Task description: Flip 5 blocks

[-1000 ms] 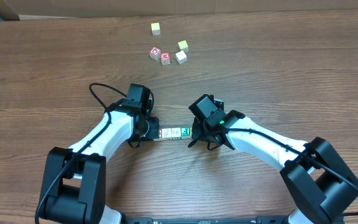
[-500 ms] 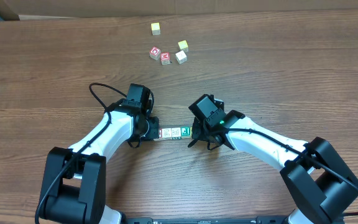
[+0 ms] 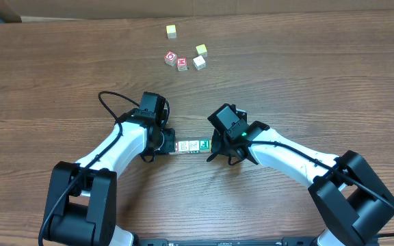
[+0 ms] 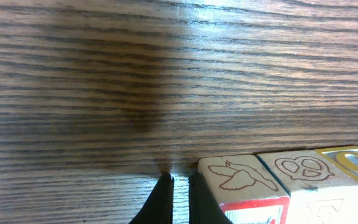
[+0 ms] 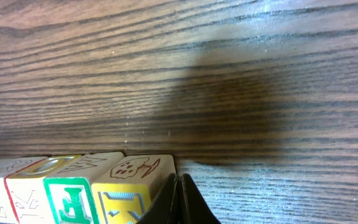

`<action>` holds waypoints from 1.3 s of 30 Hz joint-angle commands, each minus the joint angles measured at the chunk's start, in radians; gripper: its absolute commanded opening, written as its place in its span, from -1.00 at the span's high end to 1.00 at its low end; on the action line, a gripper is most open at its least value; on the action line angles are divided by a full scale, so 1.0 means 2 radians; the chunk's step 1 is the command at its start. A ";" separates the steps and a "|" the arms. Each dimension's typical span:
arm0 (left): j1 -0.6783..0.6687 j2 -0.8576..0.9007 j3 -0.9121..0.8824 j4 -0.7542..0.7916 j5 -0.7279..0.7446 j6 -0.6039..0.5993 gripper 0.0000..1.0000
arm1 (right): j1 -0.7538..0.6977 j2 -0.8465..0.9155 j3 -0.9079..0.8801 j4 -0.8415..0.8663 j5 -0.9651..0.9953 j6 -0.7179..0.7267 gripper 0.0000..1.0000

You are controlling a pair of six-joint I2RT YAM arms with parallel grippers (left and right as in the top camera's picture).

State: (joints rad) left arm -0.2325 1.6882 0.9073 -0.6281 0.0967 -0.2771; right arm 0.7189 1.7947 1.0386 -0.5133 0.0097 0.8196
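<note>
A short row of wooden blocks lies side by side at the table's middle, between my two grippers. In the overhead view my left gripper stands at the row's left end and my right gripper at its right end. The left wrist view has the left gripper shut and empty, one finger against the red-faced block with a bird drawn on top. My right gripper is shut and empty too, pressed against the yellow-faced block, with a green-faced block beside that.
Loose cubes lie at the far middle of the table: a yellow one, a red "D" cube, a red "M" cube, a yellowish one and a white one. A cardboard wall runs along the far edge.
</note>
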 commanded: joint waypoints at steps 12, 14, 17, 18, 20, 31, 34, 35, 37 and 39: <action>-0.011 0.004 -0.004 0.004 0.041 0.010 0.92 | 0.010 0.000 0.004 0.009 -0.028 0.010 0.92; -0.011 0.004 -0.004 0.004 0.035 0.010 0.92 | 0.014 0.000 0.004 0.009 -0.028 0.010 0.92; -0.011 0.004 -0.004 0.006 0.034 0.010 0.92 | 0.019 0.000 0.004 0.010 -0.028 0.012 0.92; -0.011 0.004 -0.004 0.008 0.034 0.010 0.92 | 0.020 0.000 0.004 0.010 -0.028 0.011 0.92; -0.011 0.004 -0.004 0.014 0.033 0.010 0.92 | 0.021 0.000 0.004 0.010 -0.028 0.012 0.92; -0.011 0.004 -0.004 0.029 0.025 0.023 0.90 | 0.023 0.000 0.004 0.011 -0.028 0.023 0.92; -0.010 0.004 -0.004 0.029 0.025 0.031 0.90 | 0.026 0.000 0.004 0.011 -0.028 0.023 0.92; -0.010 0.004 -0.004 0.029 0.024 0.031 0.90 | 0.027 0.000 0.004 0.011 -0.028 0.023 0.92; -0.010 0.004 -0.004 0.030 0.024 0.031 0.90 | 0.028 0.000 0.004 0.011 -0.028 0.023 0.92; -0.010 0.004 -0.004 0.031 0.024 0.032 0.90 | 0.030 0.000 0.004 0.011 -0.028 0.024 0.92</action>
State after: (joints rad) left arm -0.2325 1.6882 0.9047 -0.5785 0.0692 -0.2314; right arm 0.7406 1.7947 1.0382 -0.5190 0.0193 0.8532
